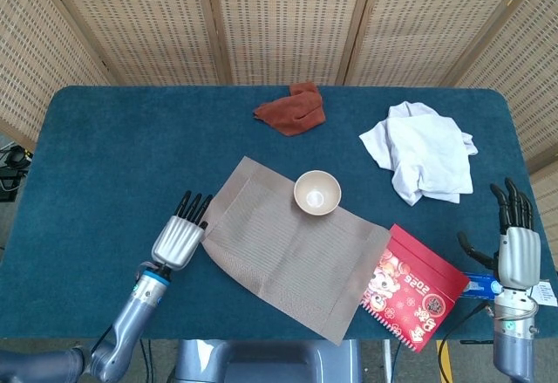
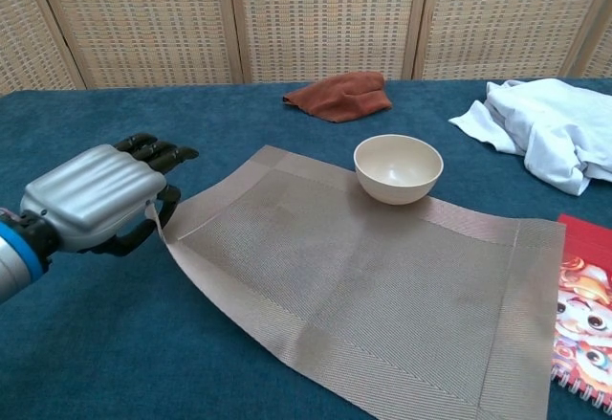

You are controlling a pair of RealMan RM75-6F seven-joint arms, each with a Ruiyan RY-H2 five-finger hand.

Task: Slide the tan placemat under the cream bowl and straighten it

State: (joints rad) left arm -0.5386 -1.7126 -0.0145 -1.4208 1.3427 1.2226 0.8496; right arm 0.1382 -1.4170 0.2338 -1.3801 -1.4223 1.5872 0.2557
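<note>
One corner of the thin, flexible placemat (image 2: 363,296) is pinched by the left hand (image 2: 96,200); light bowl (image 2: 398,167) rides its far edge; right hand (image 1: 509,239) spread.

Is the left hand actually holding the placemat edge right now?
Touching. The chest view shows the left hand pinching the placemat's lifted near corner between thumb and fingers, the edge raised off the table.

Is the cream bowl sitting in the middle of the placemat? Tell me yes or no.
No, the cream bowl sits at the far edge of the tan placemat in the head view, well off its middle.
</note>
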